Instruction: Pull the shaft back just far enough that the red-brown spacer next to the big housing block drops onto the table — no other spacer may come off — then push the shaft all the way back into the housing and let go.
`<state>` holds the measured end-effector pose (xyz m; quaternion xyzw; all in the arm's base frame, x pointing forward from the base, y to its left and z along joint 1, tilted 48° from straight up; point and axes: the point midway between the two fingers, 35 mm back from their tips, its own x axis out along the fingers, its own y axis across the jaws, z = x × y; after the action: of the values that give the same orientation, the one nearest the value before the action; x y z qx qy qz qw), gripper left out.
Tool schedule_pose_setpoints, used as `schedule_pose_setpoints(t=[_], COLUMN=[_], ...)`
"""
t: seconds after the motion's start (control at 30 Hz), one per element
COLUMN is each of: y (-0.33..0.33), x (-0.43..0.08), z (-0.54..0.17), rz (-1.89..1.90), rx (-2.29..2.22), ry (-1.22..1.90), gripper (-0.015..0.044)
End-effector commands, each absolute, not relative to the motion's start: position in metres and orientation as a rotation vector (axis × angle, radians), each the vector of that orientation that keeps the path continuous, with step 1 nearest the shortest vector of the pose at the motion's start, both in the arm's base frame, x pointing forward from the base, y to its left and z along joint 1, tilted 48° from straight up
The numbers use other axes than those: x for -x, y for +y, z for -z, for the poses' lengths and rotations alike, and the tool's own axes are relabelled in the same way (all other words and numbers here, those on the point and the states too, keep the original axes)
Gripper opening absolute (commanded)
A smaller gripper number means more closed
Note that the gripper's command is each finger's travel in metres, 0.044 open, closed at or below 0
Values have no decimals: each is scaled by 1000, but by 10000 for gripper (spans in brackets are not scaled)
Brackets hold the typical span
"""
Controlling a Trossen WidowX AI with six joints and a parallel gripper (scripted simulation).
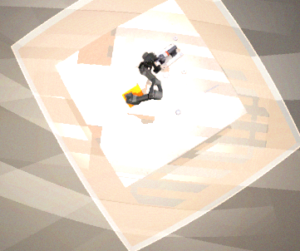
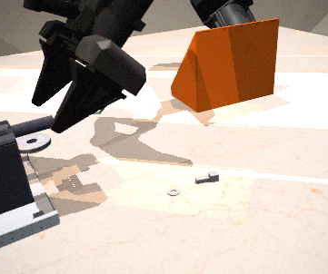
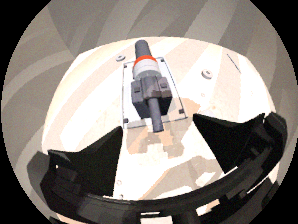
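The shaft [image 3: 157, 120] [image 2: 35, 126] sticks out of a dark block [image 3: 151, 95] [image 2: 5, 174] on a pale base plate [image 2: 22, 231] [image 3: 128, 97]. Behind that block, the wrist view shows grey and white spacers [image 3: 145, 69], then the red-brown spacer [image 3: 145, 59] [image 1: 166, 54] against the dark housing [image 3: 142, 47] [image 1: 173, 50] at the far end. My gripper [image 3: 158, 123] [image 2: 45, 118] is open and empty, its fingers spread to either side of the line of the shaft's near end. In the exterior view the fingertips are close to that end; contact cannot be told. The spacers are hidden in the exterior view.
Loose washers lie on the table: one to the right of the plate [image 3: 207, 74] [image 1: 184, 71] and one to its left [image 3: 120, 58]. The exterior view also shows a small ring [image 2: 173, 192], a bolt [image 2: 207, 177] and an orange wedge [image 2: 235, 68] [image 1: 134, 89] by the arm's base.
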<state>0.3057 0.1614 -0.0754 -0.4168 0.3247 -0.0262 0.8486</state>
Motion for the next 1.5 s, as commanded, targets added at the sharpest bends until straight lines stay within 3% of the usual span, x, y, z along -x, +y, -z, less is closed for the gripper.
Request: schedule_pose_setpoints(t=[0.0,1.47], y=[159,152], x=[-310,-324], z=[81,89], rz=[50,52], rx=[886,888], ry=[690,686], gripper=[440,440])
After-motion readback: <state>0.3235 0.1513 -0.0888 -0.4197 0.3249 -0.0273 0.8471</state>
